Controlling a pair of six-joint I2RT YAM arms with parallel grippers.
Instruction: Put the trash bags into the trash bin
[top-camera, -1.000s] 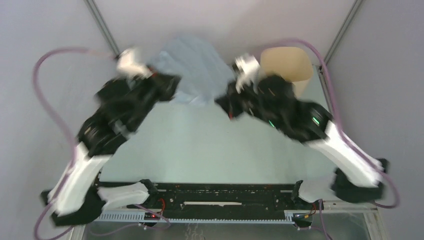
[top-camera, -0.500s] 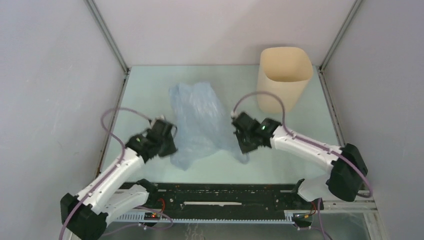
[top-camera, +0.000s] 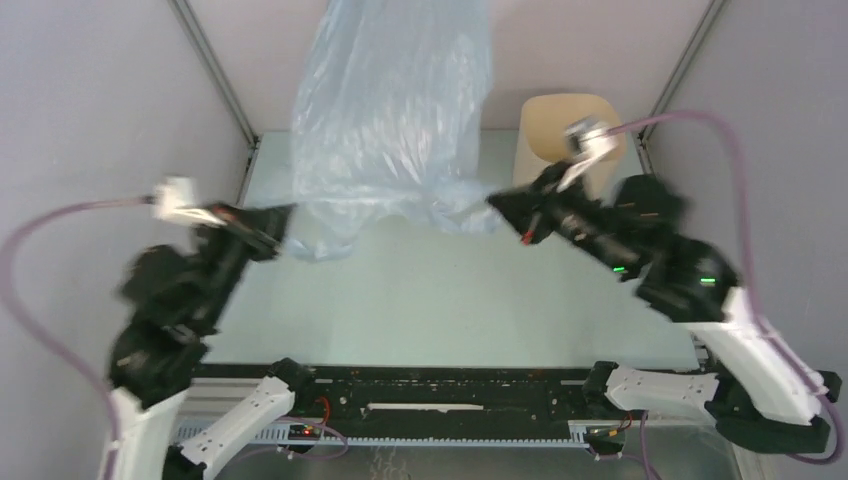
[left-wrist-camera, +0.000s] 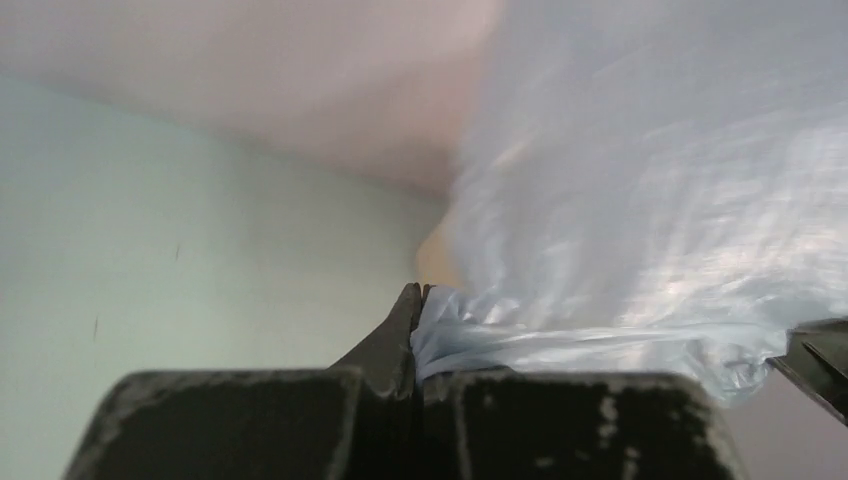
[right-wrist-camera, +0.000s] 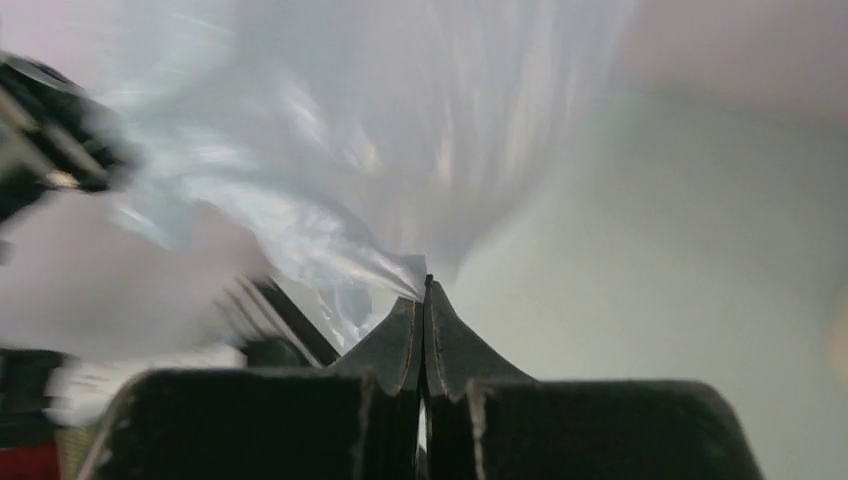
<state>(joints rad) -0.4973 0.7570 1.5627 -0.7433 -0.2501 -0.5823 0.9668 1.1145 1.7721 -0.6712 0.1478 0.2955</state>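
Observation:
The pale-blue translucent trash bag (top-camera: 390, 110) hangs spread in the air above the table, stretched between both grippers. My left gripper (top-camera: 282, 222) is shut on the bag's lower left edge; the left wrist view shows the plastic (left-wrist-camera: 560, 330) bunched at its closed jaws (left-wrist-camera: 420, 300). My right gripper (top-camera: 497, 202) is shut on the bag's lower right edge; the right wrist view shows the film (right-wrist-camera: 330, 240) pinched at its tips (right-wrist-camera: 427, 285). The beige trash bin (top-camera: 560, 112) stands upright at the back right, partly hidden behind the right arm.
Grey enclosure walls with metal corner posts (top-camera: 215, 70) surround the pale green table (top-camera: 430, 300). Purple cables loop from both wrists. A black rail (top-camera: 440, 390) runs along the near edge.
Half a second ago the bag lay flat on the table with both grippers low beside it. Now both arms are raised and the bag hangs spread between them.

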